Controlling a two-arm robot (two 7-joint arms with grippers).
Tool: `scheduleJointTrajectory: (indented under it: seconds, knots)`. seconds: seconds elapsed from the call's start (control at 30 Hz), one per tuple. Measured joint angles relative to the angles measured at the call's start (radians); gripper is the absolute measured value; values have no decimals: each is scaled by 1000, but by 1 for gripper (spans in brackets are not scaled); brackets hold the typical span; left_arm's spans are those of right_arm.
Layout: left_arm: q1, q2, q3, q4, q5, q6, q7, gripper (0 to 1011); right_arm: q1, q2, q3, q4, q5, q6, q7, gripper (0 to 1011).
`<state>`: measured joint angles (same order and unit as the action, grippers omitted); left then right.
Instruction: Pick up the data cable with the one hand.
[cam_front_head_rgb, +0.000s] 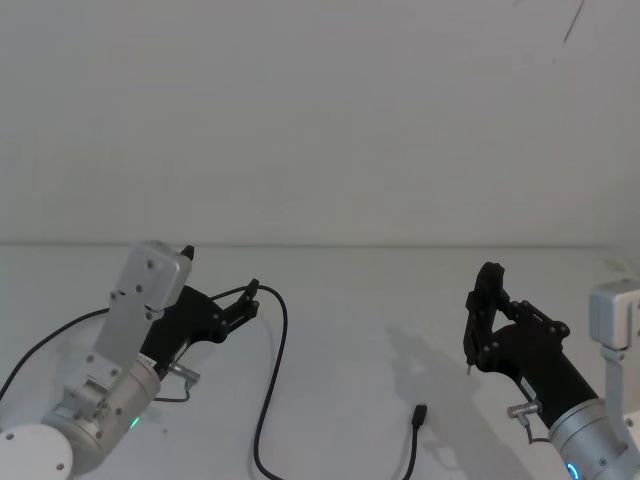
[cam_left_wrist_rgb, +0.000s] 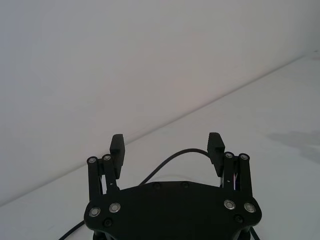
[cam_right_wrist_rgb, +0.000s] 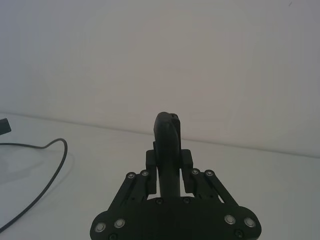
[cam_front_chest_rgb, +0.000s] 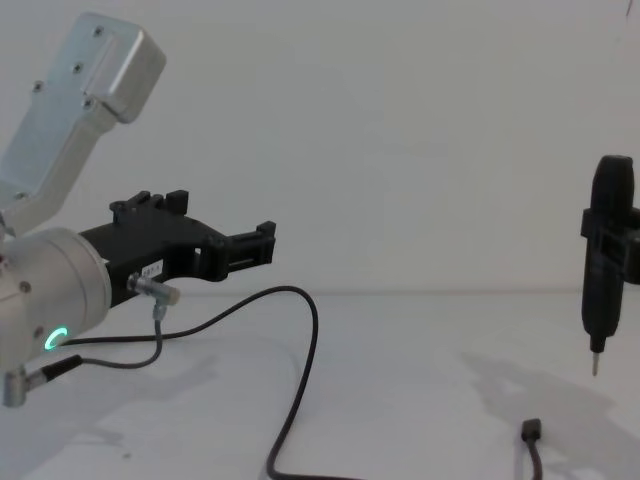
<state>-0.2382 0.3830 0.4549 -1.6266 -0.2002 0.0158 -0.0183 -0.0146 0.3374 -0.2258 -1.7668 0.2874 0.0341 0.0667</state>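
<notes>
Plug: the data cable (cam_left_wrist_rgb: 187, 151) ends in a small black plug (cam_front_head_rgb: 421, 412) that lies flat by the near edge of the table (cam_front_head_rgb: 350, 285), about the middle.
Cable's run: on the left side of the table its long line goes from near to far.
Hump: at the far end of that run the cable lifts off the table in a bend.
Left gripper (cam_left_wrist_rgb: 166, 145): it hangs over the left side with fingers spread wide and nothing in them. The hump sits just ahead of the fingertips and a bit lower (I cannot tell if it touches).
Crossing: the hump lies sideways across the gap between the fingers.
Right gripper (cam_front_head_rgb: 492, 318): it is over the right side, clamped on a pen-like tool (cam_front_chest_rgb: 608, 240) that points down.
Nearer hand: I think the left one, by far.
</notes>
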Motion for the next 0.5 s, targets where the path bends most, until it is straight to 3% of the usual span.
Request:
scheduleJointTrajectory:
  seconds: [0.33, 0.5]
  knots:
    - [-3, 27, 10, -19, -12, 20, -67, 1001, 0, 0, 0, 0, 0, 0, 0, 284]
    - [3, 59, 15, -48, -30, 40, -126, 1001, 0, 0, 0, 0, 0, 0, 0, 284]
